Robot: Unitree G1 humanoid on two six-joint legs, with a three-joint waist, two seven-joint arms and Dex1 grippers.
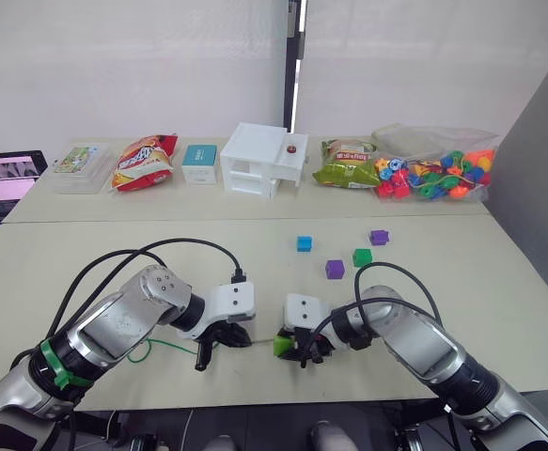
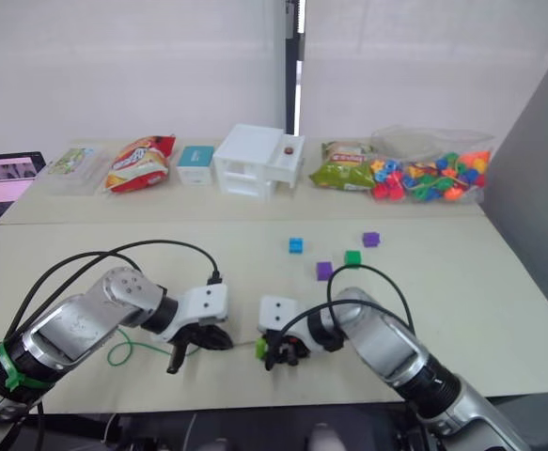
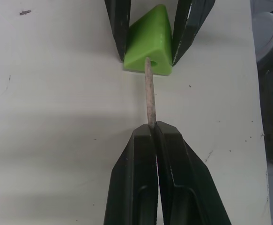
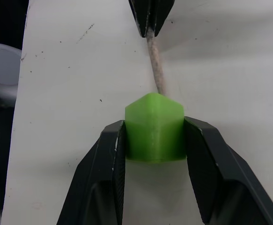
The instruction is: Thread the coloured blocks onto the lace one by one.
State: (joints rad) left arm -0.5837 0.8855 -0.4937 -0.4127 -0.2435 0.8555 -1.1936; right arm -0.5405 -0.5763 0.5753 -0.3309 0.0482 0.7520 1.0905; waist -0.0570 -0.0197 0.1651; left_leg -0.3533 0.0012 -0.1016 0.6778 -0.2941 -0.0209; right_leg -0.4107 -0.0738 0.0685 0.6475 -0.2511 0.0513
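Note:
My right gripper (image 4: 154, 140) is shut on a light green block (image 4: 154, 126) just above the near table edge. Facing it, my left gripper (image 3: 152, 129) is shut on the stiff pale tip of the lace (image 3: 149, 93), and that tip is at the edge of the hole in the block (image 3: 148, 42). In the head views the two grippers meet near the table's front middle, left gripper (image 1: 245, 340) beside right gripper (image 1: 297, 355). The green cord of the lace (image 1: 147, 352) loops back under my left arm. A blue block (image 1: 304, 243), two purple blocks (image 1: 335, 270) (image 1: 379, 237) and a dark green block (image 1: 362, 256) lie loose beyond my right gripper.
Along the far table stand a bag of multicoloured beads (image 1: 433, 174), a green snack bag (image 1: 347, 164), a white box (image 1: 259, 158), a teal box (image 1: 199, 162), a red snack bag (image 1: 145, 162) and a clear box (image 1: 81, 167). A screen (image 1: 6, 178) sits far left.

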